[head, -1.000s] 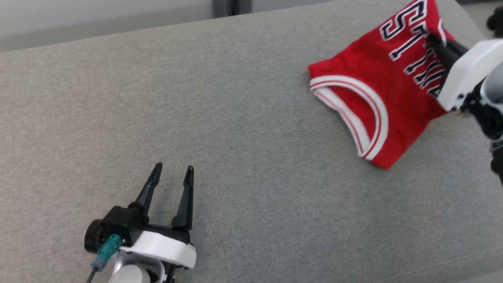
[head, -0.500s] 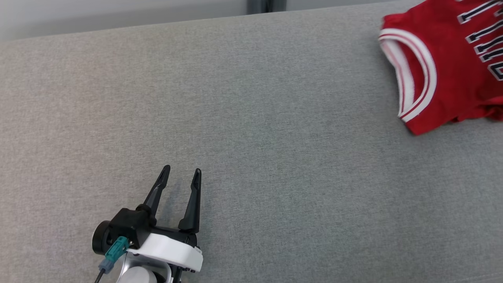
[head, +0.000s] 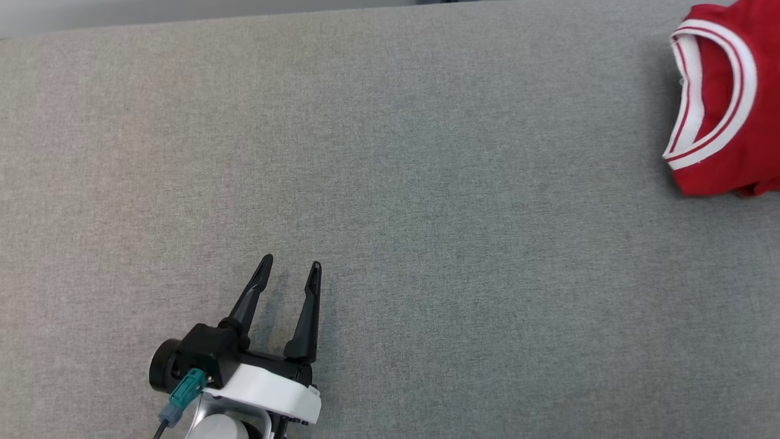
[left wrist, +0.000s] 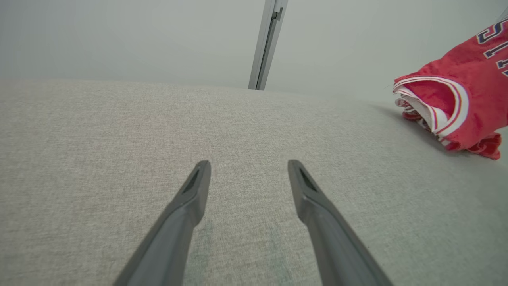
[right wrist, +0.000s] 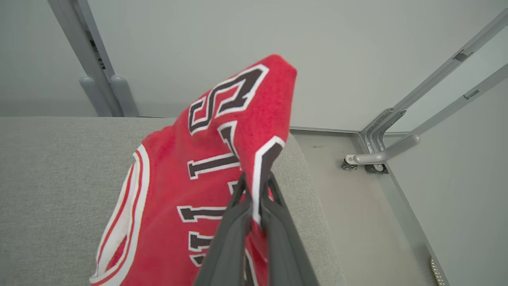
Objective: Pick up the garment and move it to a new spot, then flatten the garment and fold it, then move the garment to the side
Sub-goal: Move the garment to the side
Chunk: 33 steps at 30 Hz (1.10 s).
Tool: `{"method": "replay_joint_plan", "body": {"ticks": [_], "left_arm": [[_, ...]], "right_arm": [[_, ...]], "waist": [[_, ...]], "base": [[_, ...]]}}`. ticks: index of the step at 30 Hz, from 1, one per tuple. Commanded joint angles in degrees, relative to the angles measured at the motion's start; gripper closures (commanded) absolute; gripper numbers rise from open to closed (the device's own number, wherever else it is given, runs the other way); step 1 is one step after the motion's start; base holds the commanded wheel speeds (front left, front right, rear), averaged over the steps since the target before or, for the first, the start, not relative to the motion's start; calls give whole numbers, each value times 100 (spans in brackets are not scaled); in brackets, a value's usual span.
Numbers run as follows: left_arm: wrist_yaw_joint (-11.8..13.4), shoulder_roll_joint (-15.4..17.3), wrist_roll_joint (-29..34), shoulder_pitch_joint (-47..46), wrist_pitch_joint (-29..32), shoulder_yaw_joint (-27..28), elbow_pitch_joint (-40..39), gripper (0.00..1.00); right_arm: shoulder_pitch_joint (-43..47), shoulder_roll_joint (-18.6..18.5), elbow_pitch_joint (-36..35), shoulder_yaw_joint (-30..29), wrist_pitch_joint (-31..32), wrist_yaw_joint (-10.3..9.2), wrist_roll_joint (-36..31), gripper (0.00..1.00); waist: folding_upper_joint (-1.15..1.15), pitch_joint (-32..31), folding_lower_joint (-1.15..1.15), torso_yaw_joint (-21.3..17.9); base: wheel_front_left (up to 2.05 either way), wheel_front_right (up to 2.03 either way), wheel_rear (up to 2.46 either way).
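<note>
The garment (head: 737, 152) is a folded red jersey with white-and-red trim and dark lettering, at the far right edge of the head view on the grey cushion. In the right wrist view my right gripper (right wrist: 254, 186) is shut on a fold of the garment (right wrist: 190, 186), which hangs partly lifted near the cushion's right end. The left wrist view shows the garment (left wrist: 472, 107) at its right edge. My left gripper (head: 289, 271) stands open at the lower left, far from the garment, nothing between its fingers (left wrist: 190, 198).
A wide grey fabric cushion (head: 426, 183) spreads under both arms. Its right end drops to a pale floor (right wrist: 357, 190) with grey metal frame bars (right wrist: 397, 131). A pale wall with a metal post (left wrist: 268, 43) stands behind.
The head camera has swung left, so the garment and right arm slid to the picture's right edge and the arm left it. The left gripper has stayed open.
</note>
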Motion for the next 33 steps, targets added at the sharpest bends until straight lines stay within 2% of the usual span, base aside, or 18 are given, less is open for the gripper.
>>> {"method": "replay_joint_plan", "body": {"ticks": [1, 16, 22, 23, 24, 25, 26, 33], "left_arm": [[-7, 38, 38, -87, -9, -3, -32, 0], [-54, 143, 130, -342, 119, -177, -171, 0], [-67, 175, 146, -392, 118, -232, -180, 0], [-66, 176, 150, -398, 118, -241, -182, 0], [-63, 176, 152, -403, 115, -251, -186, 0], [-59, 179, 149, -406, 113, -258, -185, 0], [-55, 184, 146, -414, 112, -261, -183, 0], [-15, 198, 108, -456, 101, -280, -146, 0]], "right_arm": [[57, -107, 52, -63, -67, -1, -146, 100], [71, -391, 827, -870, -1020, -1, -2391, 100], [75, -280, 901, -1420, -1404, -1, -3336, 100], [52, -241, 906, -1505, -1461, -1, -3481, 91], [33, -195, 922, -1608, -1504, -1, -3602, 65], [20, -122, 913, -1661, -1601, -1, -3683, 45], [-1, -76, 896, -1728, -1701, -1, -3777, 0], [-95, 215, 1069, -1949, -2441, -1, -4141, 0]], "waist": [[0, 69, 0, 41], [0, 760, 0, 504], [0, 960, 0, 650], [0, 985, 0, 663], [0, 1003, 0, 673], [0, 1015, 0, 680], [0, 1026, 0, 684], [0, 1010, 0, 644]], "base": [[0, 0, 0], [0, 0, 0], [0, 0, 0], [0, 0, 0], [0, 0, 0], [0, 0, 0], [0, 0, 0], [0, 0, 0]]}}
